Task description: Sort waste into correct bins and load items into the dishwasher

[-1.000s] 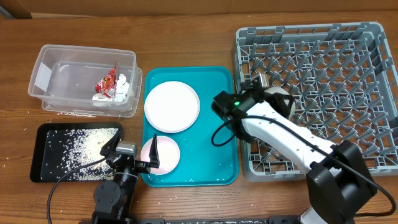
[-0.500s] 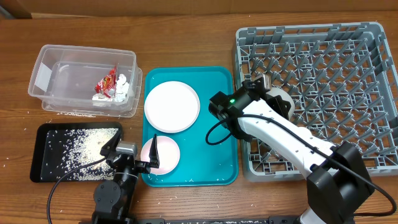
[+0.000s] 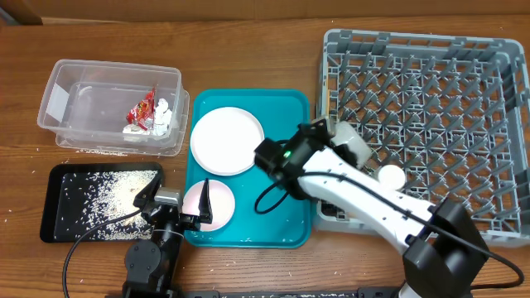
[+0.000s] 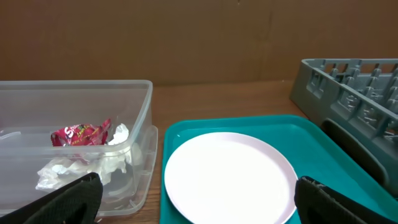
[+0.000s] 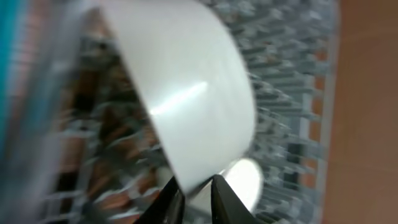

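Observation:
My right gripper (image 3: 335, 134) (image 5: 194, 185) is shut on the rim of a white cup (image 3: 354, 146) (image 5: 186, 93) at the left edge of the grey dishwasher rack (image 3: 431, 74). A second white round item (image 3: 391, 175) lies in the rack beside it. The teal tray (image 3: 281, 108) holds a large white plate (image 3: 228, 141) (image 4: 230, 177) and a small plate (image 3: 217, 205). My left gripper (image 3: 180, 212) (image 4: 205, 205) is open and empty at the tray's front left corner. The right wrist view is blurred.
A clear plastic bin (image 3: 112, 108) (image 4: 74, 143) with a red wrapper (image 3: 142, 109) and crumpled paper stands at the back left. A black tray (image 3: 66, 207) with scattered rice lies at the front left. The table is bare wood around them.
My right arm has swung left and toward the front with the cup. The rack has shifted right and turned slightly. The teal tray has slid a little left.

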